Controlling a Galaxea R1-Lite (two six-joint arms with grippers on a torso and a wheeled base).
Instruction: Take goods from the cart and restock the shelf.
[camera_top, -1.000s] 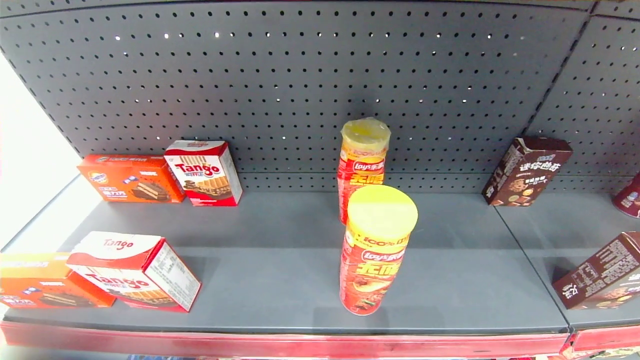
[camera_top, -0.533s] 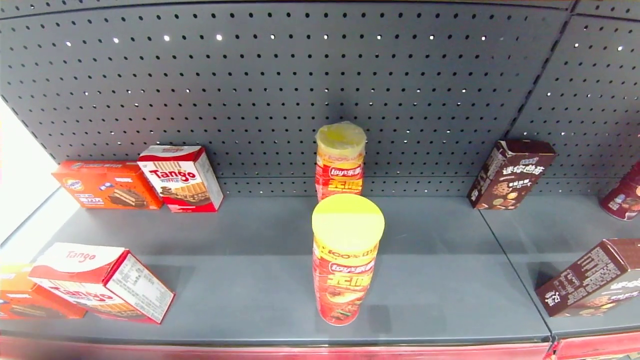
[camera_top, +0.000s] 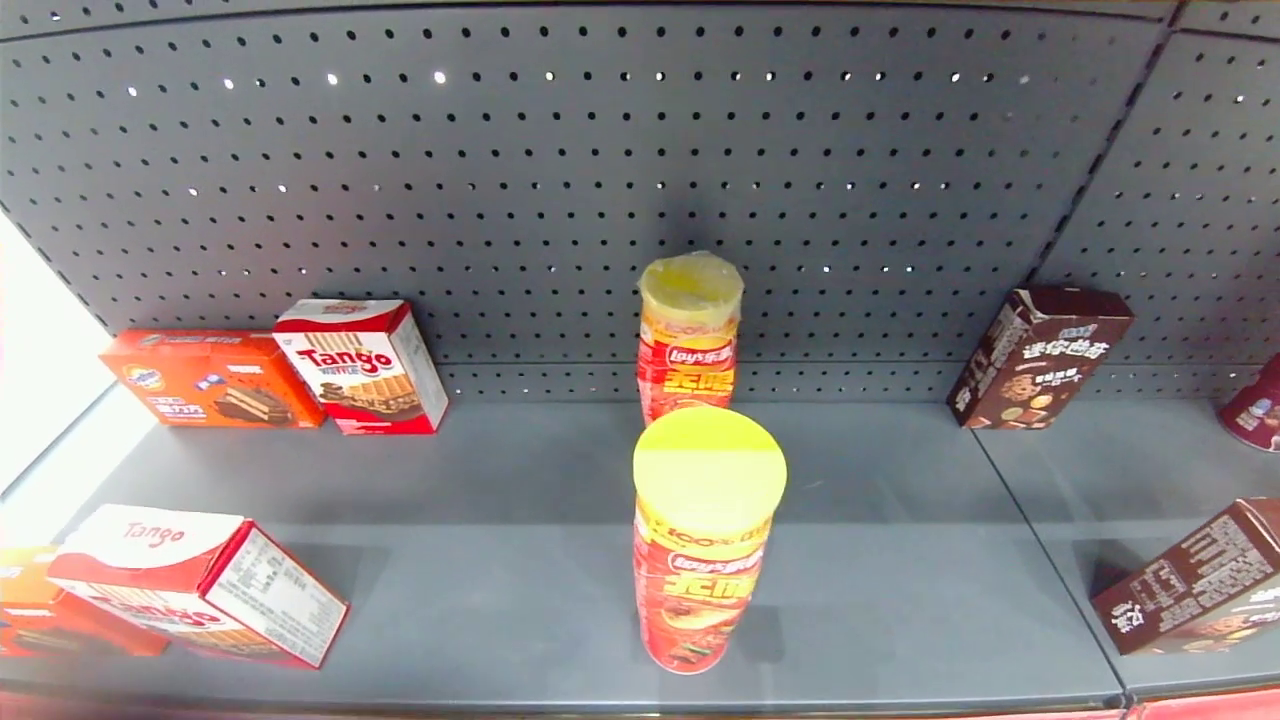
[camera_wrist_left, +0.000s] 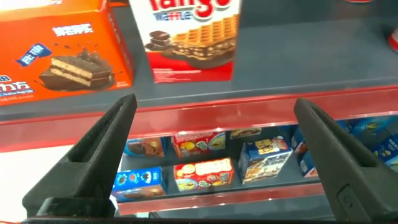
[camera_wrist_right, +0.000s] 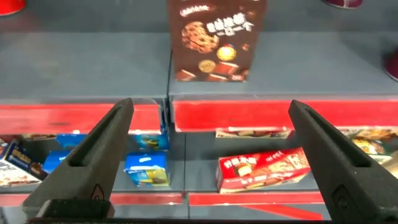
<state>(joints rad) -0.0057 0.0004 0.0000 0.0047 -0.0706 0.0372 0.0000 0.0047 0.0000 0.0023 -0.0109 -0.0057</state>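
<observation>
Ahead of left pincer (camera_wrist_left: 214, 103): wafer box (camera_wrist_left: 193, 40).

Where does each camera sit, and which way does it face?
Head view: on the head, looking forward and down onto the shelf.
Left wrist view: behind the open left gripper, facing the front wafer box.
Right wrist view: behind the open right gripper, facing the brown cookie box.
Shared: head and left wrist views both show that wafer box.

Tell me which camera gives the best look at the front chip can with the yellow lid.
The head view: the front chip can stands whole and upright mid-shelf, lid to base. The left wrist view faces a wafer box instead; the right wrist view faces a brown cookie box.
</observation>
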